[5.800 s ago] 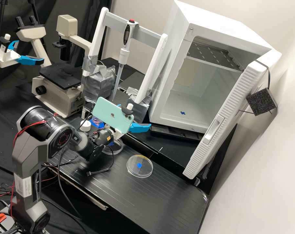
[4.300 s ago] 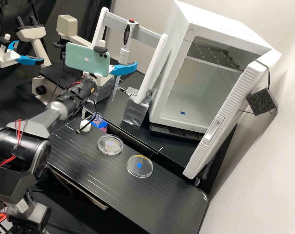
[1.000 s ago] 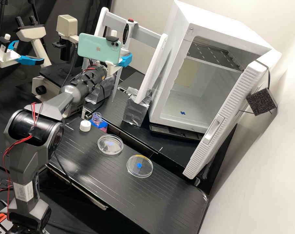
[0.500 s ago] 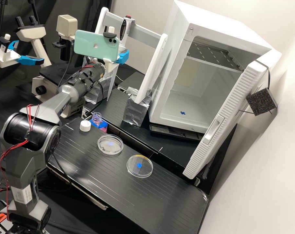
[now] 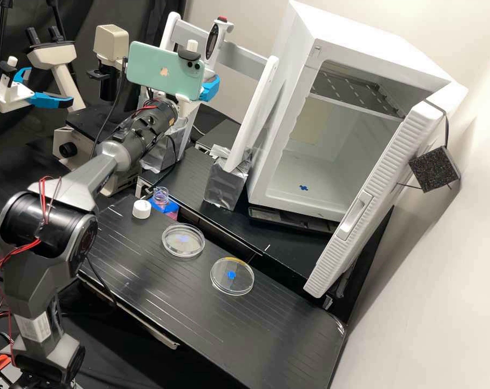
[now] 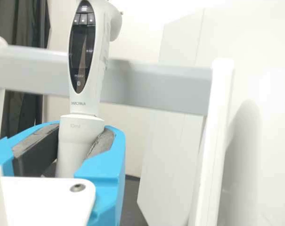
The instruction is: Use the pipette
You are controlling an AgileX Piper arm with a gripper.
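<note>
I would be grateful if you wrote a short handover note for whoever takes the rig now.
Gripper: closed around the pipette, below its display.
Pipette: roughly upright at the rack; its hook is above the crossbar, seemingly lifted off.
Bottle: open, white cap beside it. Farther dish and nearer dish lie on the black board.
Done: pipette gripped.
Left, probably: take it to the bottle, draw liquid, dispense into a dish, rack it.
</note>
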